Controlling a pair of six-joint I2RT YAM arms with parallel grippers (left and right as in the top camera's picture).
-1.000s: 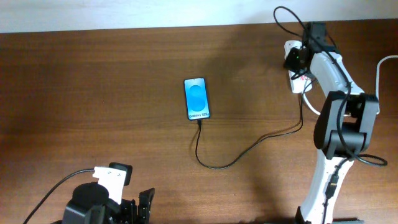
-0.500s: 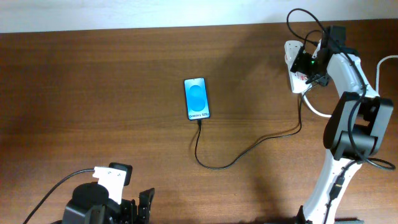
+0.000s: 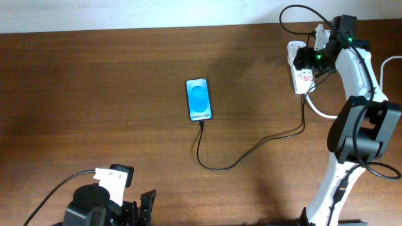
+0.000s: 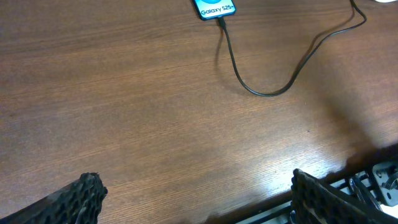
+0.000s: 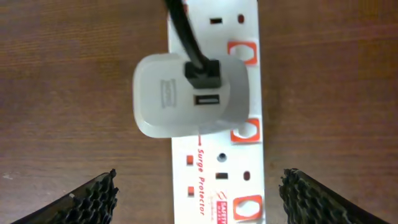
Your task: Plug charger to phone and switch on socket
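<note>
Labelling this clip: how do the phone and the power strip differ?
The phone is dark-edged with a blue screen; the power strip is white with red switches. The phone lies mid-table, the strip near the far right. The black cable enters the phone directly but reaches the strip through a pale adapter. Both lie flat, linked by that cable.

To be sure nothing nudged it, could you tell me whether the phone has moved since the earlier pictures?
No. The phone lies where it did, at the same spot left of the socket in the overhead view.
</note>
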